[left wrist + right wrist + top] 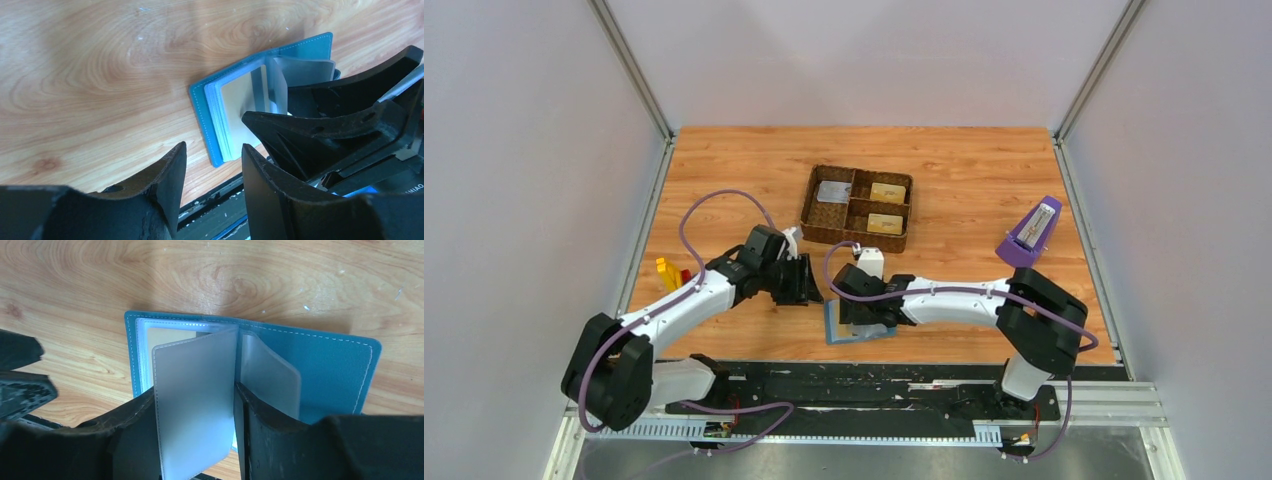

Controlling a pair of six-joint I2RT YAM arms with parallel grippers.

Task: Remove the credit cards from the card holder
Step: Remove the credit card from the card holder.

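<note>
A few white letters point(411, 189) on the black housing at 4 o'clock in your left wrist view are cut off too short to read. The card holder point(330, 360) lies open on the counter point(964, 170) by its near edge, at 6 o'clock from the woven tray point(808, 208). Two gold credit cards point(888, 191) sit in the tray's right compartments. Your right jaws stand part-open astride a raised frosted sleeve point(195, 405), its edges meeting both fingers; you cannot tell whether they pinch it. Your left jaws stand apart, holding nothing, just beside the holder at its 10 o'clock.
</note>
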